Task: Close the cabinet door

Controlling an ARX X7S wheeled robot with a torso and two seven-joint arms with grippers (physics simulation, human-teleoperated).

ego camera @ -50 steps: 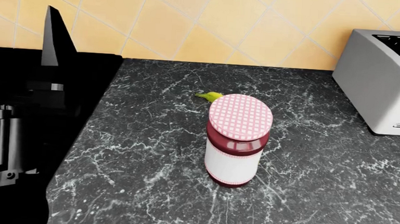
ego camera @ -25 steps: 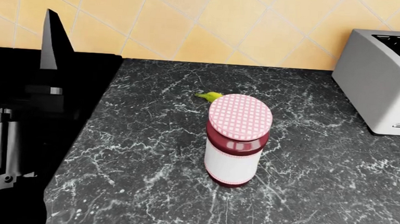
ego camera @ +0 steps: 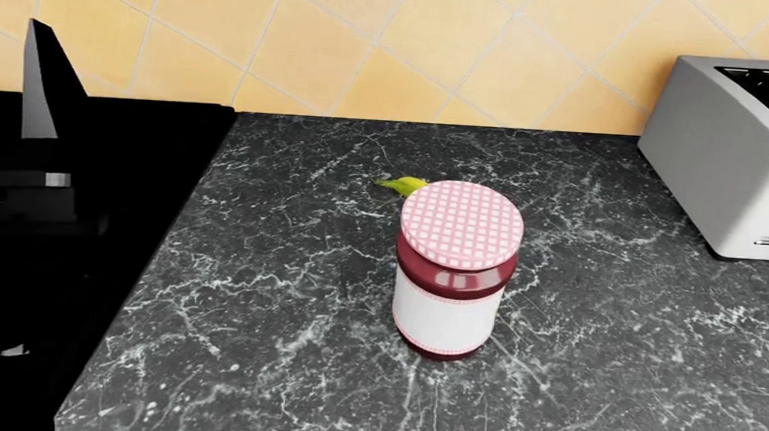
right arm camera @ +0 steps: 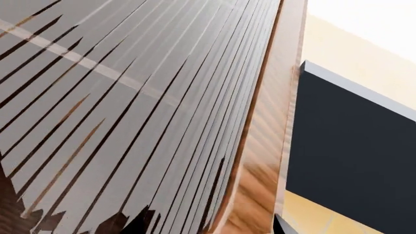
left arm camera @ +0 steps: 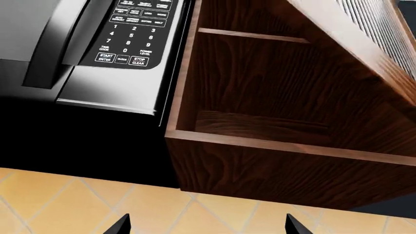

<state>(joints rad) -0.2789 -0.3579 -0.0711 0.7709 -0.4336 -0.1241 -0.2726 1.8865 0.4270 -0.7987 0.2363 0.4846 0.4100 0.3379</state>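
Observation:
The wooden cabinet [left arm camera: 260, 161] hangs beside the microwave in the left wrist view, its inside and one shelf [left arm camera: 254, 35] bare. Its louvered cabinet door [left arm camera: 380, 36] stands swung out from the box. My left gripper [left arm camera: 208, 227] is open below the cabinet, with only wall tile showing between its fingertips [left arm camera: 121, 225]. In the right wrist view the cabinet door [right arm camera: 130, 122] fills the left and middle of the picture very close up. My right gripper [right arm camera: 209, 227] is open, and the door's wooden edge [right arm camera: 263, 161] lies between its tips. In the head view, one dark finger of the left arm [ego camera: 39, 74] rises at the left.
A microwave [left arm camera: 85, 44] with a keypad adjoins the cabinet. On the marble counter [ego camera: 286, 300] stand a jar with a pink checked lid [ego camera: 456, 270], a small yellow-green item [ego camera: 404, 185] behind it, and a toaster [ego camera: 743, 147] at the right. A black stove [ego camera: 134, 160] lies at the left.
In the head view the left arm and its raised finger have shifted to the left. The jar, the toaster and the counter have not moved.

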